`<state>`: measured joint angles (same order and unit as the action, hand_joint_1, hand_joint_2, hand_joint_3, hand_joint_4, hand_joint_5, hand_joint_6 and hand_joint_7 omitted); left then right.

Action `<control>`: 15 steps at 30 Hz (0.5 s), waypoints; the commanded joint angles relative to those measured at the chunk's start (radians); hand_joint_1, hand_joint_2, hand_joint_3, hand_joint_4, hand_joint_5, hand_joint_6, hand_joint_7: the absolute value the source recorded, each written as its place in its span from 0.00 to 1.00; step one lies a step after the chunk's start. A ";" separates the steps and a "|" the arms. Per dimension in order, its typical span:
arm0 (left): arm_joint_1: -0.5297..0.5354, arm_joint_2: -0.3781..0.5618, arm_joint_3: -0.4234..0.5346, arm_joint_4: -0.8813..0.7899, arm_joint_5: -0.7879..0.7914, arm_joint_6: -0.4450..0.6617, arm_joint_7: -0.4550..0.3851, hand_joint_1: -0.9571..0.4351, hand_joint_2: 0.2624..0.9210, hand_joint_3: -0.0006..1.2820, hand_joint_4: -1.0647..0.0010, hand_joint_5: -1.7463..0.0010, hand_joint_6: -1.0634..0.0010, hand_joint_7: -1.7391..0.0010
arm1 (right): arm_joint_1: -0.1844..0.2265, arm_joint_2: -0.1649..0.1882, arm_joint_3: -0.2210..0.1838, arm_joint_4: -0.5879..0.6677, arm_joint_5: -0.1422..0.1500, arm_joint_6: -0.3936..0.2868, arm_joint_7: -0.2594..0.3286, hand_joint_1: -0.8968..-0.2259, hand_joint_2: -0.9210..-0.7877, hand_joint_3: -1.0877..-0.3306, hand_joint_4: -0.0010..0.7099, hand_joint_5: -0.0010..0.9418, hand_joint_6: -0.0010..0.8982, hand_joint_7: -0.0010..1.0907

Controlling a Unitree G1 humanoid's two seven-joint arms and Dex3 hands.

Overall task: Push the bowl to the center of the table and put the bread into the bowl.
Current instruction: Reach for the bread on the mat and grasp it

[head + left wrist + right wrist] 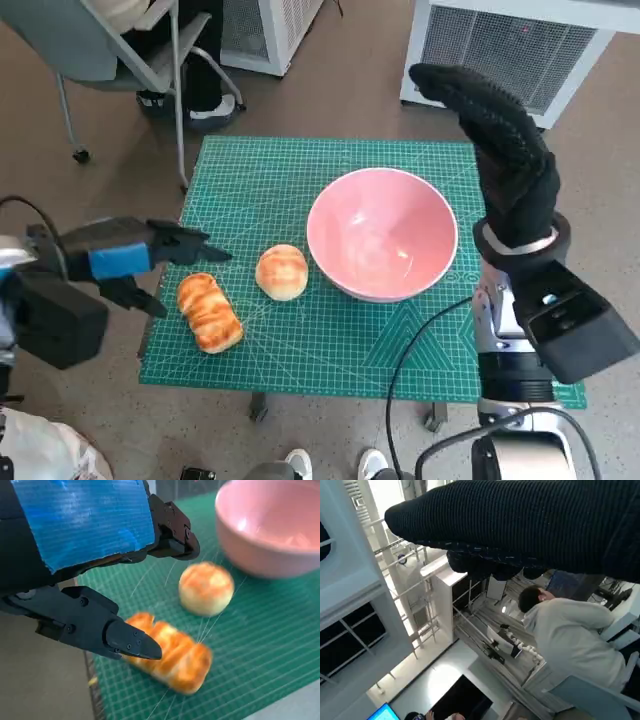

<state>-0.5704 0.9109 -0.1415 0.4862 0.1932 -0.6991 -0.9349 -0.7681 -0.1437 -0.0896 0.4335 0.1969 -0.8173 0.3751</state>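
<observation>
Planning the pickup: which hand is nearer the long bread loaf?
Left. The left hand hovers open just beside the long loaf, at the table's edge. The right hand is raised beyond the bowl, far from it.

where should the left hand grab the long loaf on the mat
Likely across the middle of the long loaf, coming from above on the mat's left edge, where the left hand hovers open. Its narrow width suits the fingers, and the round bun lies apart.

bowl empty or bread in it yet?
Empty. The pink bowl shows only its bare inside; the round bun and the long loaf both lie on the green mat beside it.
</observation>
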 commanded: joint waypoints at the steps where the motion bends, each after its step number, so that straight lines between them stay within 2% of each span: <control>1: -0.002 -0.013 -0.033 0.049 0.051 -0.061 0.041 0.64 0.76 0.00 0.66 1.00 0.57 0.96 | 0.023 0.001 -0.004 0.010 -0.004 0.010 -0.012 0.41 0.00 0.51 0.43 0.01 0.05 0.59; 8: -0.018 -0.041 -0.074 0.115 0.116 -0.115 0.107 0.66 0.74 0.00 0.62 0.99 0.55 0.96 | 0.029 -0.005 -0.009 0.006 -0.012 0.009 -0.022 0.41 0.00 0.51 0.43 0.01 0.05 0.59; 15: -0.025 -0.085 -0.113 0.195 0.168 -0.151 0.180 0.67 0.74 0.00 0.59 0.99 0.51 0.96 | 0.038 -0.008 -0.012 0.000 -0.008 0.011 -0.025 0.39 0.00 0.51 0.43 0.01 0.05 0.59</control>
<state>-0.5779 0.8431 -0.2366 0.6510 0.3263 -0.8340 -0.7890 -0.7589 -0.1488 -0.1005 0.4326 0.1924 -0.8164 0.3573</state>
